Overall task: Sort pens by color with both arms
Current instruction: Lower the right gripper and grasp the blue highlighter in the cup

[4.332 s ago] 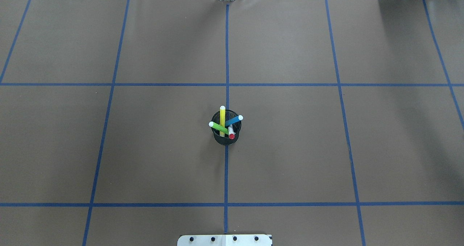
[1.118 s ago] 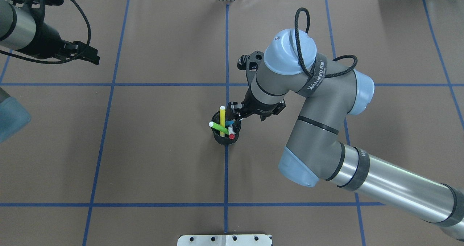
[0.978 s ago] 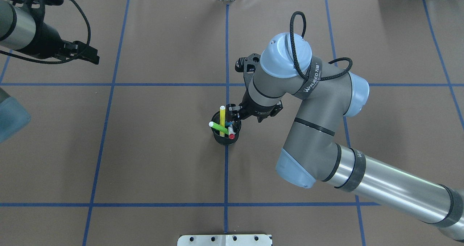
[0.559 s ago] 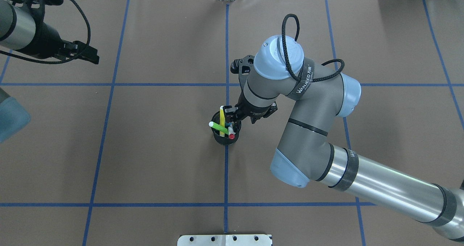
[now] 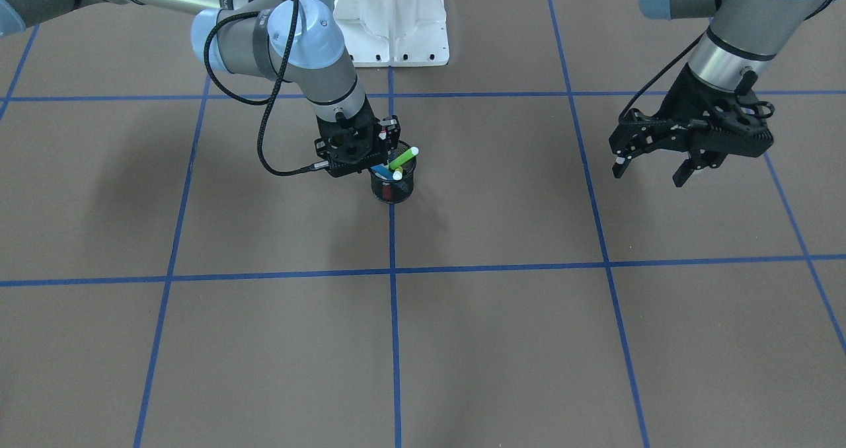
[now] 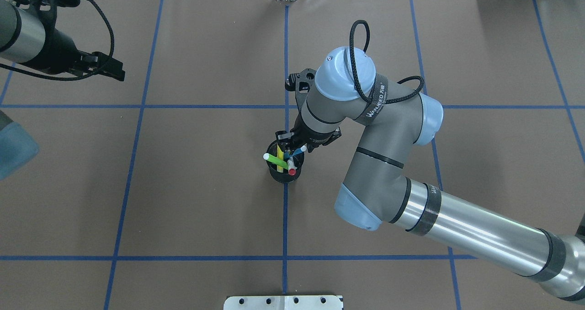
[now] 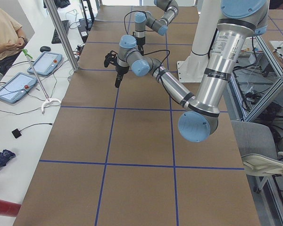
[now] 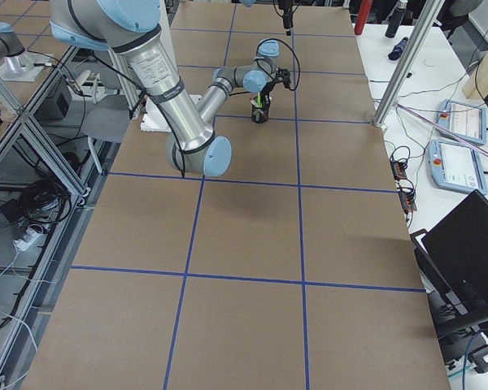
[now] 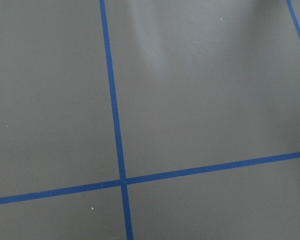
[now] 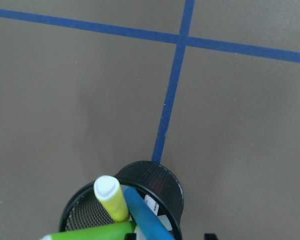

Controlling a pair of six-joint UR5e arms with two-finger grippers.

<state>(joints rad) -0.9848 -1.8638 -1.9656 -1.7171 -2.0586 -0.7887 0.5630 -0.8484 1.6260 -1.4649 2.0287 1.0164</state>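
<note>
A black mesh cup (image 6: 284, 175) stands at the table's middle and holds all the pens. They are green (image 6: 274, 158), yellow (image 6: 280, 157), blue (image 6: 297, 152) and white with a red end (image 6: 291, 168). My right gripper (image 6: 287, 141) hangs open just above the cup's far rim and covers the yellow pen's top; it holds nothing. In the right wrist view the cup (image 10: 162, 175), the yellow pen (image 10: 111, 198), the blue pen (image 10: 145, 215) and the green pen (image 10: 95, 233) sit at the bottom edge. My left gripper (image 5: 648, 174) is open and empty, raised far off to the side.
Blue tape lines (image 6: 285, 72) divide the brown table into squares. The white pedestal base (image 5: 391, 18) is at the robot's edge. An operator (image 7: 4, 33) sits beyond the table's far side with tablets (image 7: 19, 87) near him.
The arms were absent 4.3 s ago. Over the last second my right arm has moved left, bringing its gripper over the cup and the yellow pen's top. The left arm has not moved.
</note>
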